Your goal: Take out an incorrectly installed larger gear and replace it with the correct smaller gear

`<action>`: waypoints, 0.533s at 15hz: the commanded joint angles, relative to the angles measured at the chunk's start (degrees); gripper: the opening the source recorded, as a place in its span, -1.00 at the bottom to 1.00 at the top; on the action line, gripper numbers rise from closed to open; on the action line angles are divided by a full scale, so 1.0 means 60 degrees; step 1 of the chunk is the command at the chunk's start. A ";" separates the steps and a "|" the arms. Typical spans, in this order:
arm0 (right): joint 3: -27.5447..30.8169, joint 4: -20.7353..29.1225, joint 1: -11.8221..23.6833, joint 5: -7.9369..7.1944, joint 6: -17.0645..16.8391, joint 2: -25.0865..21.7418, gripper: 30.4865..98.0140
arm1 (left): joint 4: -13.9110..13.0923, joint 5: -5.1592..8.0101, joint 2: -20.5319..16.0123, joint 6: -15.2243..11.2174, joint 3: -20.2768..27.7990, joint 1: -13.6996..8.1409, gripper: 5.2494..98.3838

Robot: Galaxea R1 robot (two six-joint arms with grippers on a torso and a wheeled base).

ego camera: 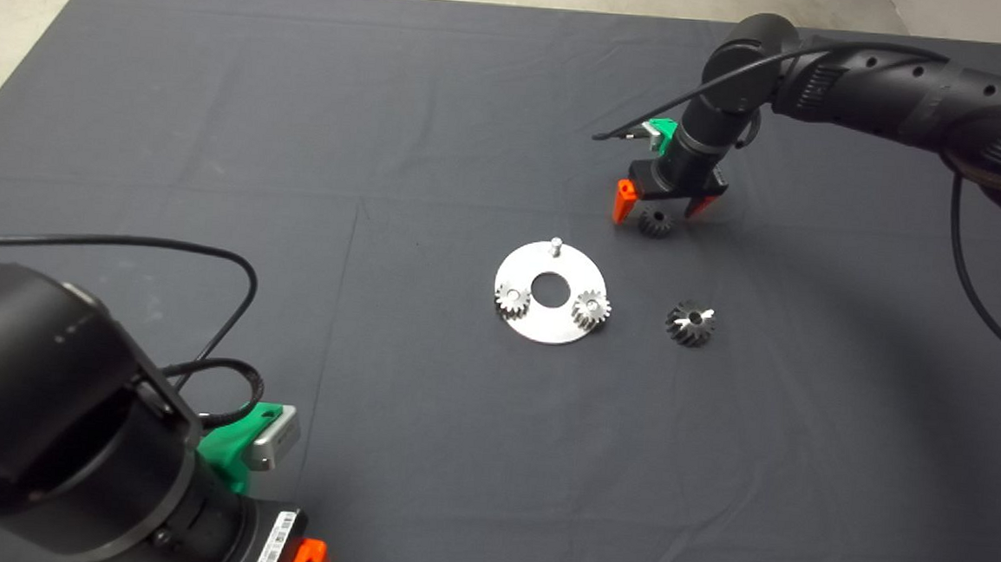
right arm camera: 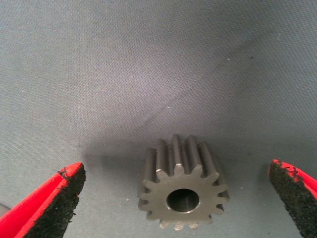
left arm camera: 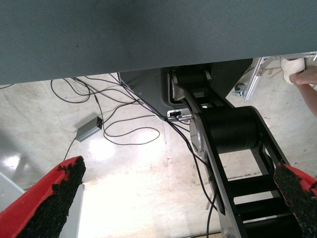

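Smaller gear (right arm camera: 182, 197), the short grey steel one with a plain round hole, sits on our dark mat (ego camera: 301, 130) between the wide-open red fingers of our right gripper (ego camera: 663, 207), untouched. Our taller star-cut larger gear (ego camera: 691, 322) lies just beside the round silver plate (ego camera: 553, 271) carrying two small gears, and our left gripper (left arm camera: 173, 198) waits at the lower left, fingers spread too.

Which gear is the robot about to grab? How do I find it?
Find the round silver plate mid-mat, then look past its bare pin to the right gripper. The smaller gear sits on the mat between its open red fingers, alone, with a plain round hole.
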 commanded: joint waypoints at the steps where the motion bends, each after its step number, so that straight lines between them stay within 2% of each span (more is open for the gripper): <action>1: -0.0006 -0.0276 0.0274 0.0005 -0.0022 -0.0036 0.92 | -0.0181 0.0010 0.0000 -0.0032 0.0114 -0.0043 0.99; 4: 0.0001 -0.0276 0.0266 0.0005 -0.0022 -0.0029 0.90 | -0.0181 0.0010 -0.0014 -0.0032 0.0114 -0.0043 0.99; 6: -0.0014 -0.0276 0.0266 0.0020 -0.0022 -0.0031 0.76 | -0.0181 0.0010 -0.0014 -0.0032 0.0114 -0.0043 0.99; 8: -0.0021 -0.0276 0.0237 0.0005 -0.0022 -0.0051 0.74 | -0.0181 -0.0019 -0.0008 -0.0032 0.0114 -0.0043 0.99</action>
